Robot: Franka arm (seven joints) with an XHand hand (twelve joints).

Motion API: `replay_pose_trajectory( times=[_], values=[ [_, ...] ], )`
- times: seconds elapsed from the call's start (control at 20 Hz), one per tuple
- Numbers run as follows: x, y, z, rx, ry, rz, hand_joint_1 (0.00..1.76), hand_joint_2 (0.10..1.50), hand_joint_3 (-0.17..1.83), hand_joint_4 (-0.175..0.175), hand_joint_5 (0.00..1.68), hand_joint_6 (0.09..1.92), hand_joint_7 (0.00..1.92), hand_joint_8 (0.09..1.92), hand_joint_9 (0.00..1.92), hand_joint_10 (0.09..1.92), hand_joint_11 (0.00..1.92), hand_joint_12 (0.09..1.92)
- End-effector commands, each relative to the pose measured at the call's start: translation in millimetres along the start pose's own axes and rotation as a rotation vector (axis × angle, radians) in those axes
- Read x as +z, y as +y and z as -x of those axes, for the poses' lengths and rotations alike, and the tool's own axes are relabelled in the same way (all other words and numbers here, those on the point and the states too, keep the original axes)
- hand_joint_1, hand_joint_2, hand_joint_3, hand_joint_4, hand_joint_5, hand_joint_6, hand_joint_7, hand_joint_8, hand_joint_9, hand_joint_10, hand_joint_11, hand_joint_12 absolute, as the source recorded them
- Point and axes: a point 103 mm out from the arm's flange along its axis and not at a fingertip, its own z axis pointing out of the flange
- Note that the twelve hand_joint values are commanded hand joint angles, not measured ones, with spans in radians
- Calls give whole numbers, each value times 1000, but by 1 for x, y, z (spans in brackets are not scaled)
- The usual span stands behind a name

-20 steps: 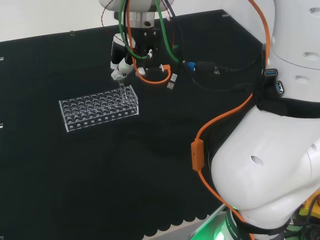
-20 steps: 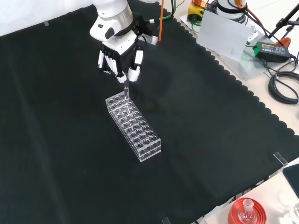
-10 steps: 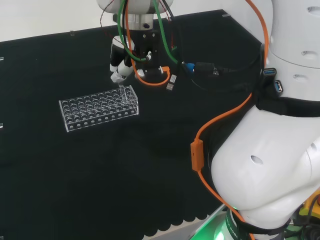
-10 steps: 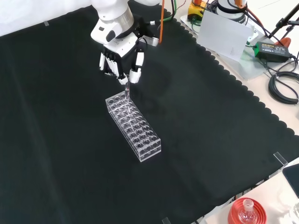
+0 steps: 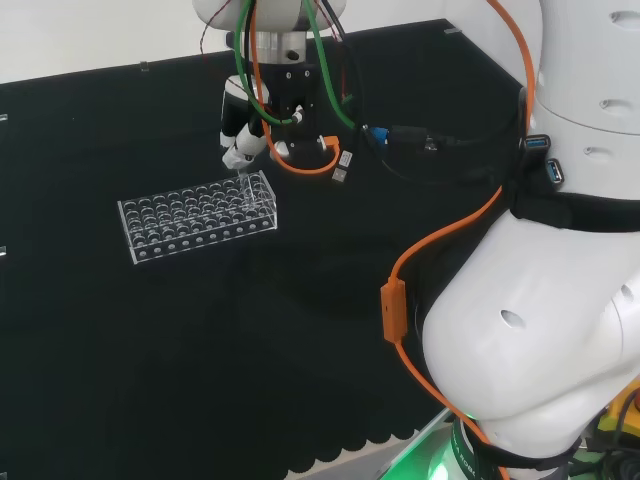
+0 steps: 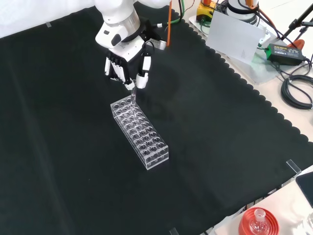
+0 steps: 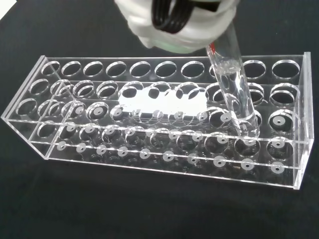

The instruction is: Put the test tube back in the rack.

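Observation:
A clear plastic test tube rack (image 5: 196,217) (image 6: 140,132) (image 7: 164,119) with several rows of round holes lies on the black cloth. The black and white hand (image 5: 243,135) (image 6: 126,66) hangs over the rack's end, right in the head view and upper in the front view, its fingers curled round a clear test tube (image 6: 132,96) (image 7: 234,89). The tube points down and slightly tilted; in the wrist view its rounded bottom sits in or just above a hole near that end. A blurred white part of the hand (image 7: 174,25) shows close to the wrist camera.
The arm's big white links (image 5: 540,300) stand at the head view's right, with orange and green cables (image 5: 320,150) by the wrist. Off the cloth in the front view are a white sheet (image 6: 234,36), cables (image 6: 296,90) and a red ribbed stand with a flask (image 6: 258,223).
The hand has hardly moved in the head view and the front view, still holding the tube over the rack's end.

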Motion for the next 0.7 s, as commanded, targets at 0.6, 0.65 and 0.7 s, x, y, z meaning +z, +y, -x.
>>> replay_pose_trajectory(
  times=[0.6,0.65,0.7],
  values=[
    [9,2,2,-2,10,-11,1428,807,268,-175,1343,291,1547,354,1409,87,746,1234],
    [10,3,2,0,10,-10,1428,807,269,-175,1343,291,1547,353,1410,87,746,1234],
    [10,3,2,1,9,-10,1428,806,269,-175,1343,291,1547,353,1410,87,746,1234]
  ],
)
